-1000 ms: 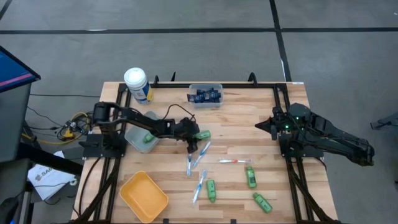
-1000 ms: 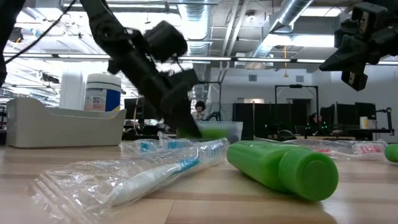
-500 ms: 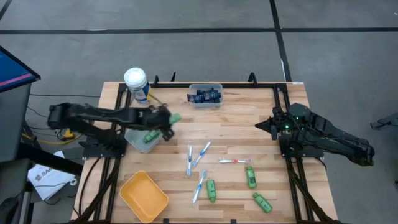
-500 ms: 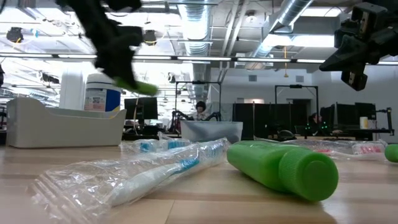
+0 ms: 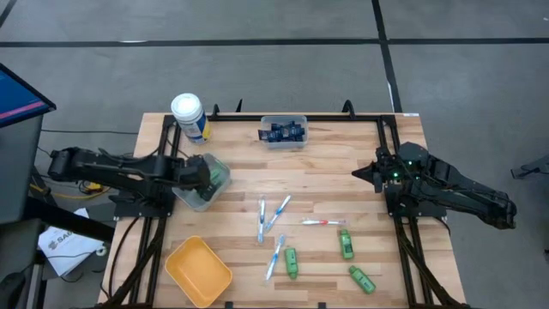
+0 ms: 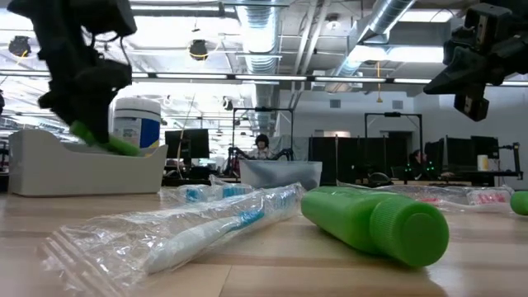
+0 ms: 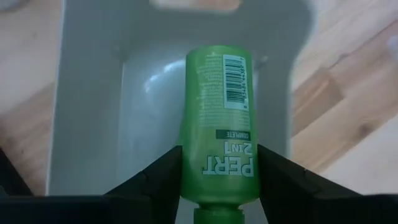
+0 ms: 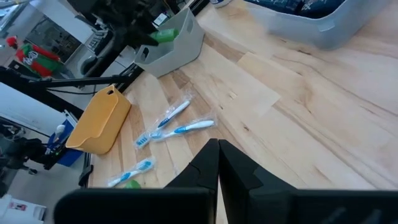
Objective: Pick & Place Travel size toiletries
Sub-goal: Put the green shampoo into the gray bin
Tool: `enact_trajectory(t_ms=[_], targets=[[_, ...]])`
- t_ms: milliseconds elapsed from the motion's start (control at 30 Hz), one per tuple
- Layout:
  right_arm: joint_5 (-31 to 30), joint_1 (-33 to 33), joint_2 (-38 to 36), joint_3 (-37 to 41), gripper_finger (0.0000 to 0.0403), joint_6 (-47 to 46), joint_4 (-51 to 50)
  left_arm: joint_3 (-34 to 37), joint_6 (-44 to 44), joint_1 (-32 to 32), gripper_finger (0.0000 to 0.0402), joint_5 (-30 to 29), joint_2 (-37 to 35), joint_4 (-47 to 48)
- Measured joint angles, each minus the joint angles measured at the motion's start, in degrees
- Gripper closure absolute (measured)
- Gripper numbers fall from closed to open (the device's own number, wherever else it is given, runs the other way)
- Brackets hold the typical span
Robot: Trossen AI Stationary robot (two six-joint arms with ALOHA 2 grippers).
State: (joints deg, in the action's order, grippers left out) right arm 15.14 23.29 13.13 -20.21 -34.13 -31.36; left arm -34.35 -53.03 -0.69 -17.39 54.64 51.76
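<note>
My left gripper [image 5: 211, 175] is shut on a small green bottle [image 7: 219, 112] and holds it over the grey bin [image 5: 194, 194] at the table's left; the low view shows the bottle [image 6: 109, 141] above the bin's wall [image 6: 82, 172]. Three more green bottles [image 5: 291, 262] [image 5: 346, 243] [image 5: 361, 278], wrapped white-blue toothbrushes [image 5: 273, 215] and a red-and-white toothbrush [image 5: 322, 222] lie flat on the wood. My right gripper [image 5: 364, 173] waits shut at the table's right, raised off the table [image 8: 217, 163]. My left gripper pinches the bottle between its two fingers [image 7: 163, 174], on the two sides of its body near the cap end [image 7: 219, 186]. The fingers slant down from above, along the bottle, cap toward the wrist. The bottle is lifted clear and tilted above the grey bin.
A clear bin with dark navy tubes [image 5: 283, 131] stands at the far edge, a white canister [image 5: 189, 116] at the far left corner, and a yellow bin [image 5: 199, 270] at the near left. Black frame rails run along both table sides.
My left gripper has carried the green bottle from the table's middle toward the left edge, rising and rolling its wrist, and now holds it over the grey bin. The bottle has come up clear of the wood and stays in the hold.
</note>
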Motion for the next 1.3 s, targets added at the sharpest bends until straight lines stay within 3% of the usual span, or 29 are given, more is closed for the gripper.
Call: enact_trajectory(t_ms=[233, 400, 600, 767, 900, 1033, 1167, 1300], targets=[[-0.16, 0.0, 0.0, 0.0, 0.0401, -0.44, -0.48, 2.86, -1.28, -0.02, 0.0229, 0.29, 2.32, -0.18], [-0.68, -0.09, 1.98, 0.0, 0.0401, -1.47, -1.67, 3.44, -1.31, -0.02, 0.0203, 0.22, 3.27, -0.17], [-5.32, -1.82, 14.23, -1.91, 0.0402, -6.06, -3.12, 3.44, -1.29, -0.02, 0.0145, 1.13, 3.03, -0.18], [-9.51, -5.47, 27.42, -8.55, 0.0402, -8.43, -12.7, 3.44, -1.37, -0.02, 0.0103, 4.2, 3.05, -0.32], [-10.06, -9.96, 37.49, -15.64, 0.0403, -10.61, -21.58, 2.88, -1.5, -0.02, 0.0089, 5.74, 3.05, -0.31], [-10.87, -16.74, 45.6, -22.21, 0.0402, -19.84, -29.96, 0.73, -1.21, -0.02, 0.0092, 5.71, 3.07, -0.3], [-10.05, -25.66, 50.15, -25.3, 0.0387, -27.2, -29.57, -2.14, 1.52, -0.02, 0.0097, 5.28, 3.05, -0.45], [-7.0, -34.71, 53.19, -25.53, 0.0332, -37.27, -25.82, -4.96, 3.34, -0.02, 0.0095, 5.11, 3.05, -0.78]])
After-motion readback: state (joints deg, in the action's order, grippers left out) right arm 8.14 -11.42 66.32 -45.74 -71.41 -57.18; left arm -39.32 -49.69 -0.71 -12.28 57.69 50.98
